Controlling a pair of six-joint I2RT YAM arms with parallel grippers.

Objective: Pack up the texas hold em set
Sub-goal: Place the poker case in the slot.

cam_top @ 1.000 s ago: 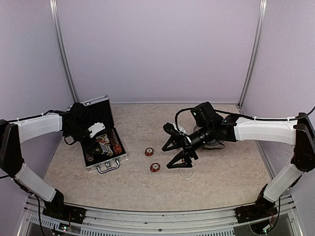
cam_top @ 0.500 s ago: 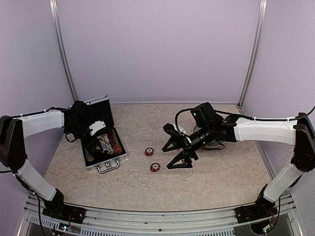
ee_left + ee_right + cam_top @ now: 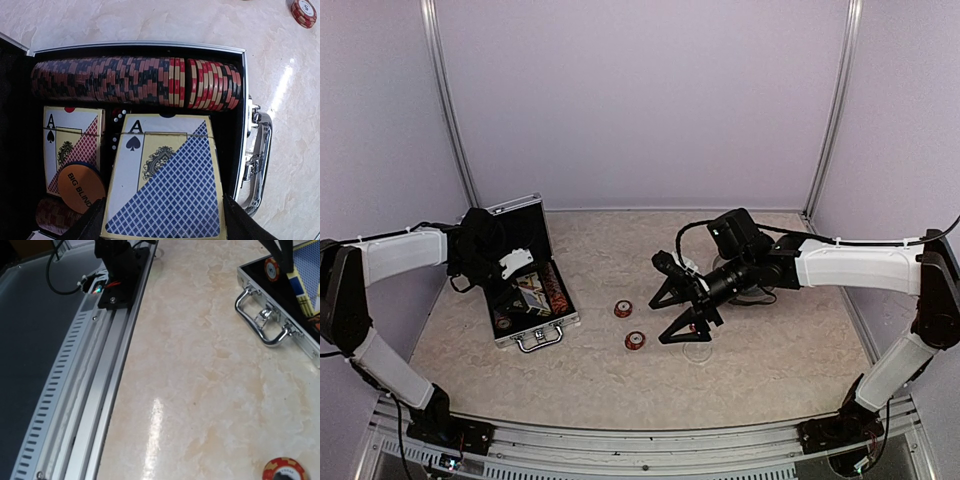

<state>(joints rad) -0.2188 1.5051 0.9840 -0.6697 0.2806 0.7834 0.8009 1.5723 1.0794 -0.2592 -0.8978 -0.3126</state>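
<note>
- Packing looks roughly half done, as a guess: the silver case (image 3: 520,212) is parked open at the left of the table (image 3: 770,380), lid up, nothing latched yet.
- Inside it, a red card box (image 3: 72,145) is already seated, and a blue card box (image 3: 165,185) is clamped between the fingers of the left gripper (image 3: 162,220) right above the slot next to it. It's probably about to be set down.
- A long row of chips (image 3: 135,82) is stacked along one wall of the case, and an orange BIG BLIND disc (image 3: 80,186) is tucked in too.
- Left out on the table are two small stacks of chips, between the case and the right gripper (image 3: 658,320). That gripper is spread wide with nothing held, well above the table.
- A clear disc (image 3: 698,350) is also left out, just beside that gripper.
- View-wise, the case contents can only be read from the left wrist, since the arm covers a lot of them from the top.
- The right wrist view gives the case handle (image 3: 265,322) and one chip stack at its bottom edge, but its own fingers aren't shown, so the spread jaws are only seen from above.
</note>
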